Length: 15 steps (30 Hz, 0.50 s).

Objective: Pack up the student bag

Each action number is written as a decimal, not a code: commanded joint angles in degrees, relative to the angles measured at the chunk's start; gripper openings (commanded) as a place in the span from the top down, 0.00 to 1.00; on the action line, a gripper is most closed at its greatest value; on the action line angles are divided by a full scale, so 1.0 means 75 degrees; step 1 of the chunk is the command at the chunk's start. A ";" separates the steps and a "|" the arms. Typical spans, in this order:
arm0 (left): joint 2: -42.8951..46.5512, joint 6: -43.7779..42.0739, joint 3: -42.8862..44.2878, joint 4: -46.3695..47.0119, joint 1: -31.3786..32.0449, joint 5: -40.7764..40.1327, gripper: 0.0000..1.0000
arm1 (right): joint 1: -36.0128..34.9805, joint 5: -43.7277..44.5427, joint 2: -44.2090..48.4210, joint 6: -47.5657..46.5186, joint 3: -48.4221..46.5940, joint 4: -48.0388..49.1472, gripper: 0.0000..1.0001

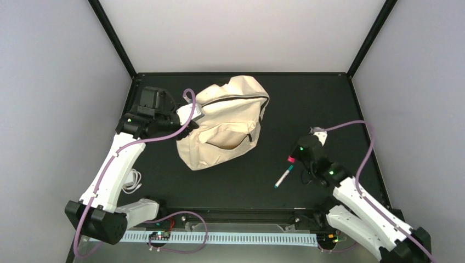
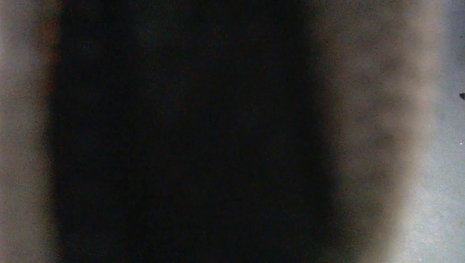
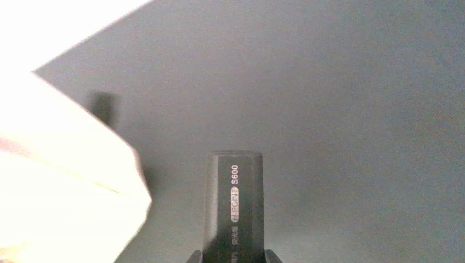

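Where the top view looks down on the black table (image 1: 323,104), we find the student bag (image 1: 230,118) lying left of centre. A dark zip line curves across its far part and a front pocket gapes below it. We read the left gripper (image 1: 190,119) as closed on the fabric at the bag's left rim. In our judgement this hold steadies the bag and keeps an opening accessible for loading. Its fingers sit under its own wrist, so the pinch itself is not shown. Well apart to the right, the right gripper (image 1: 294,160) is narrowed on a dark highlighter (image 1: 283,177), whose pink end slants toward the near edge. Whether that end touches the table we cannot tell. A looped white cable (image 1: 131,181) lies beside the left arm, partly covered by it.

Left wrist view: we see only a dark, unfocused band flanked by beige blur, which suits a lens pressed close to the bag. No finger, seam or zip can be made out.

Right wrist view: the highlighter's dark barrel, printed "H-POINT S600", rises from between the two fingers, which are cut off by the lower edge. We judge this end-on hold convenient for sliding the pen into an opening. A pale, overexposed mass fills the left side, and we cannot say what it is.
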<state>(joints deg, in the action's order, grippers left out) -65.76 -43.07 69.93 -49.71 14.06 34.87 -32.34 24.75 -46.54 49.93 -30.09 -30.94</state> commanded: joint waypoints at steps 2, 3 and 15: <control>-0.0129 0.0017 0.0215 0.0030 0.0023 -0.0060 0.98 | -0.0015 -0.1693 0.0686 -0.2522 -0.0306 0.3266 0.95; -0.0127 0.0019 0.0215 0.0025 0.0023 -0.0065 0.98 | -0.0064 -0.2207 0.0615 -0.2758 -0.0413 0.3590 0.95; -0.0156 0.0113 0.0285 -0.0017 0.0017 -0.0118 0.98 | -0.1637 -0.6412 -0.2700 -0.6549 -0.2268 0.6329 0.91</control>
<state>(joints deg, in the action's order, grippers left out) -66.32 -42.94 70.17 -49.65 14.06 34.70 -42.41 -13.06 -59.94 16.40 -42.13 11.16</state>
